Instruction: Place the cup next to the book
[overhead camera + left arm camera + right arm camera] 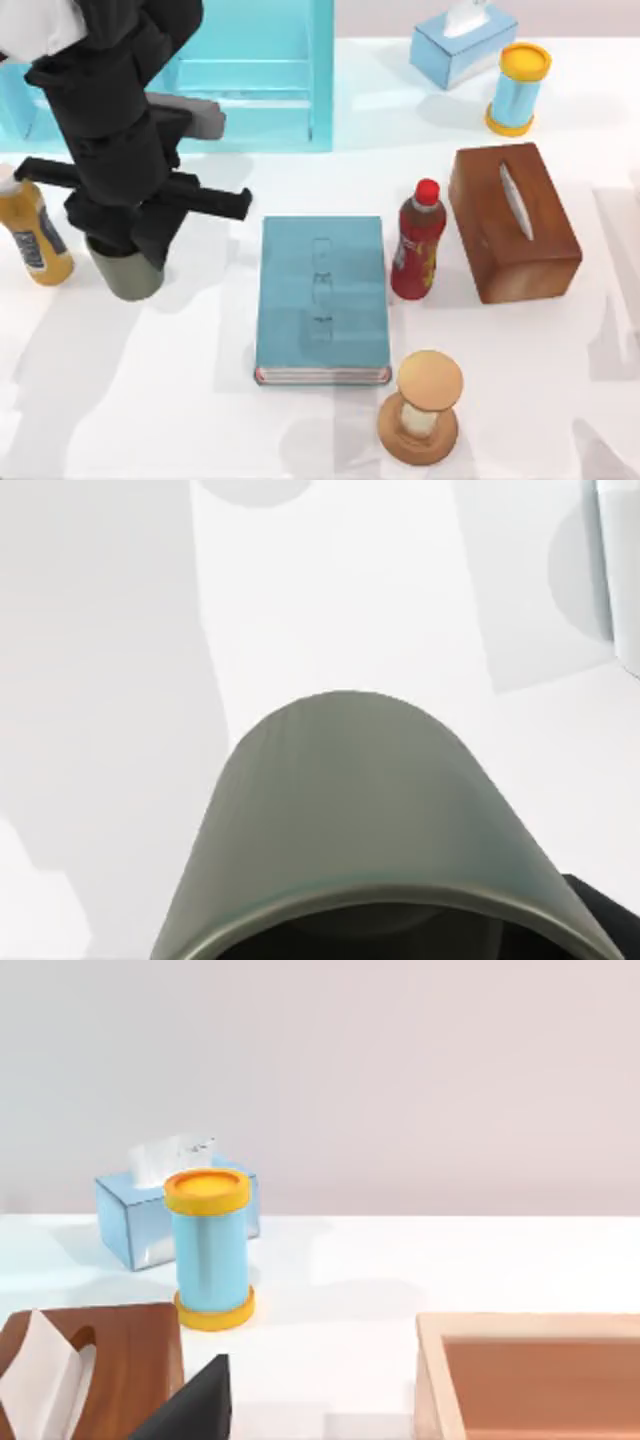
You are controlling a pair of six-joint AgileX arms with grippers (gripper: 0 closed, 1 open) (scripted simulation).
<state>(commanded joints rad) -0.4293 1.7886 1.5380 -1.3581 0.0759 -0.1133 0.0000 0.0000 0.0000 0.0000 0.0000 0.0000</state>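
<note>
The left gripper (128,245) is clamped on the cup (127,272), which hangs upright beneath it; judging by the shadow on the table (150,400) and the bare surface under the cup's wall in the left wrist view, I take it to be lifted off the table. The book (322,298) lies flat, well off to the pincer's right, with open table between. Close on the pincer's other side stands a yellow bottle (35,238), and behind it sits a blue rack (255,75).

The main risk is the set-down: release from too high and the light cup may tip or roll. Carry it too far right and its base could land on the book's cover instead of beside it. Beyond the book, a red bottle (417,240) and an hourglass (424,405) stand close, so overshooting could topple them. The right arm is parked out past the wooden tissue box (513,222); whether its fingers are open I cannot tell.
</note>
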